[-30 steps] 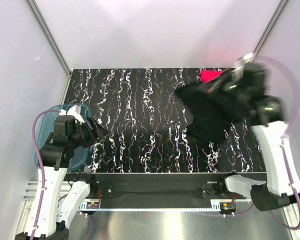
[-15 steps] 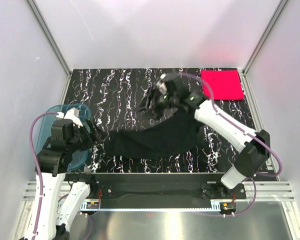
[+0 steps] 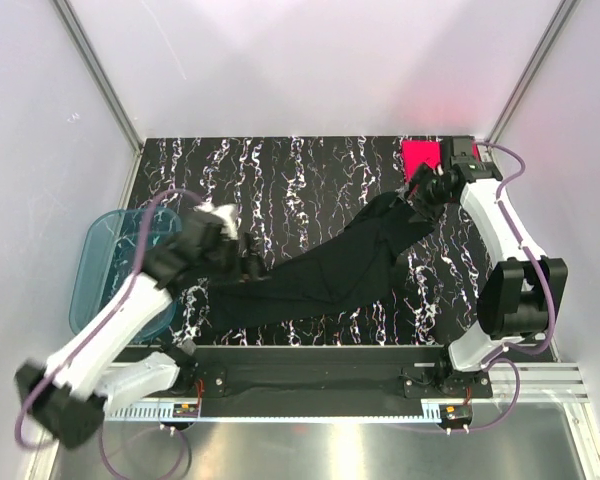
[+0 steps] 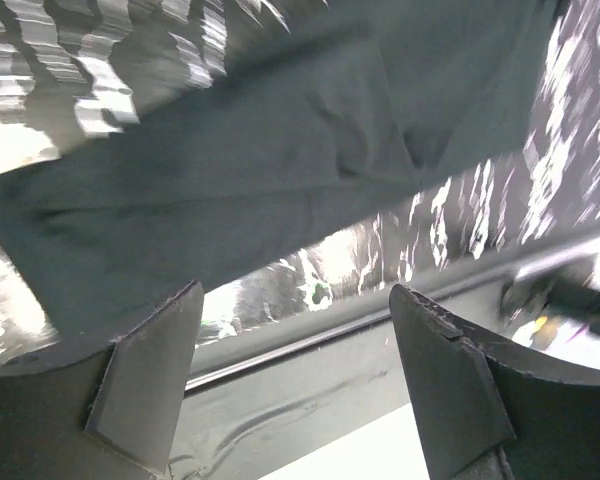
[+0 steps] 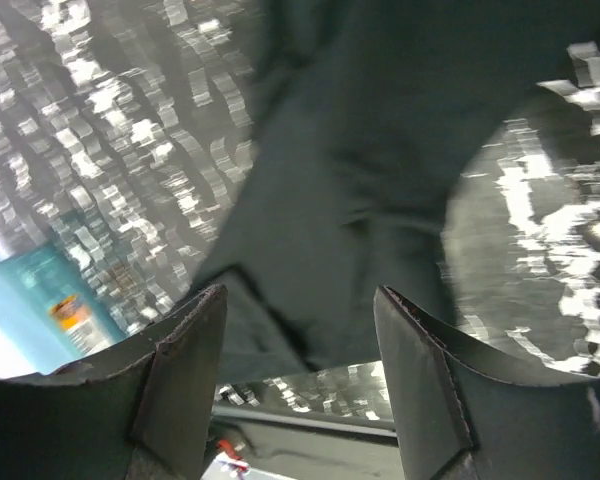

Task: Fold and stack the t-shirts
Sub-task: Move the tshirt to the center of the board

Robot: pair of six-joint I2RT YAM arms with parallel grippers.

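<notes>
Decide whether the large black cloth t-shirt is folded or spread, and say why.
Unfolded: the large black cloth t-shirt lies as a long rumpled diagonal strip across the marbled black table.

A large plain black cloth t-shirt (image 3: 325,275) lies stretched aslant over the black, white-veined desk (image 3: 280,180), from the near-left toward the far-right corner. The left gripper (image 3: 248,262) is at its left end and the right gripper (image 3: 418,196) at its far end, possibly touching the cloth. A bright pink-red folded shirt (image 3: 420,154) lies in the far-right corner. A translucent blue plastic tub (image 3: 105,270) sits at the left edge.

Marbled table (image 3: 280,180): black shirt (image 3: 320,280), pink shirt (image 3: 420,153)
</notes>
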